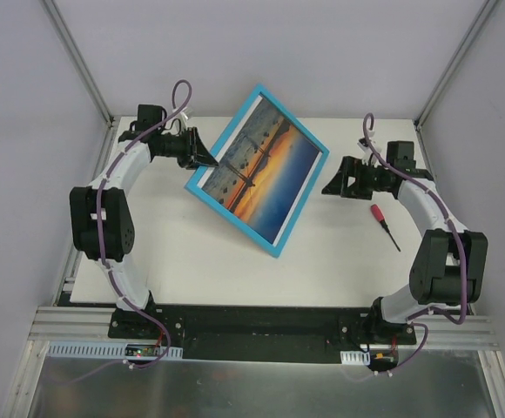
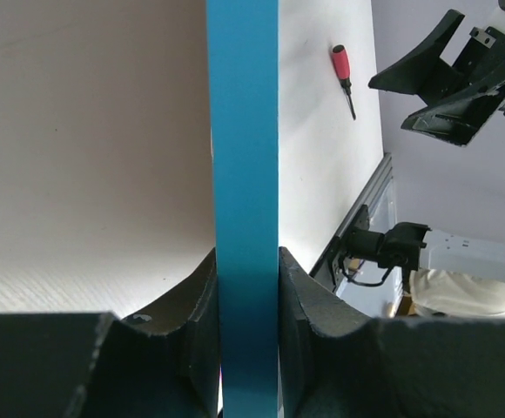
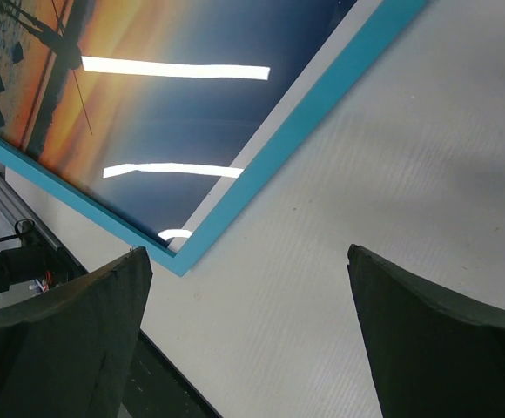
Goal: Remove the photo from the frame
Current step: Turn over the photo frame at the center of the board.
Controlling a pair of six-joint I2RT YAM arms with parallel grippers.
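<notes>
Screwdriver [image 1: 380,215] lies by the desk's [image 1: 191,261] right edge. Your right gripper [image 1: 329,185] gapes empty just beside the frame [image 1: 231,220]. Your left gripper [image 1: 202,159] clamps its border toward the far-left corner, photo [image 1: 265,170] seated, face up. Advised: hold firm, turn the back toward the free jaws.

No text, label, brand or number can be read anywhere.

Robot lab test cell: white table [image 1: 191,261] boxed in by plain grey panels [image 1: 322,52], aluminium extrusion rail [image 1: 78,329] along bottom edge.
</notes>
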